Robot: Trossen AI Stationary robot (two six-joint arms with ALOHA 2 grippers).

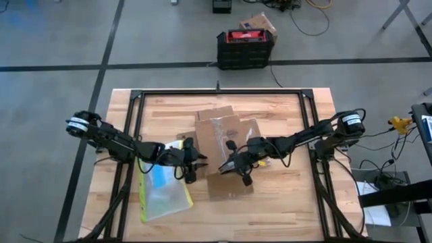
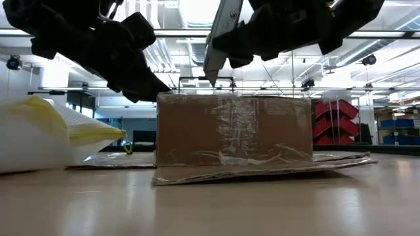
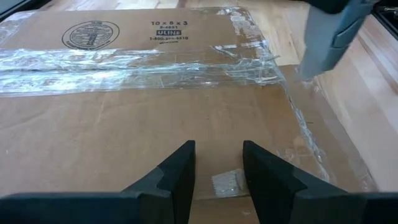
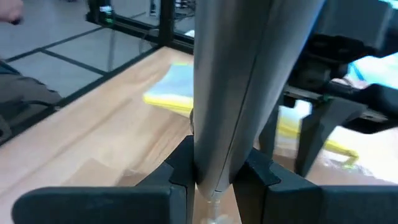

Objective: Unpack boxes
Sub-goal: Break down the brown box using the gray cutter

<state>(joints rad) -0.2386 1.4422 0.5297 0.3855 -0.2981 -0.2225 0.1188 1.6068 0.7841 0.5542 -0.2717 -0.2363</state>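
Right gripper (image 1: pixel 235 164) hangs over the near left part of the flat brown cardboard carton (image 1: pixel 226 138), its fingers clenched on a slim grey blade-like tool (image 2: pixel 216 42) whose tip points down at the carton's top. Left gripper (image 1: pixel 194 162) hovers just beside the carton's left edge, its jaws standing apart and grasping nothing.

Lying in the middle of the pale wooden table (image 1: pixel 283 202), the carton has loose flaps splayed flat around it. It will probably handle as a light, fairly stiff shell that slides easily on the smooth wood, so it likely needs pinning at an edge or corner while the tool works. Its shiny clear tape (image 3: pixel 124 65) looks slick; bare cardboard beside the strips or a raised flap edge seems the better place to take hold.

Plain brown, low and rectangular, the carton bears a round printed stamp and small black lettering on top, with wrinkled tape running along its seam and down one side.
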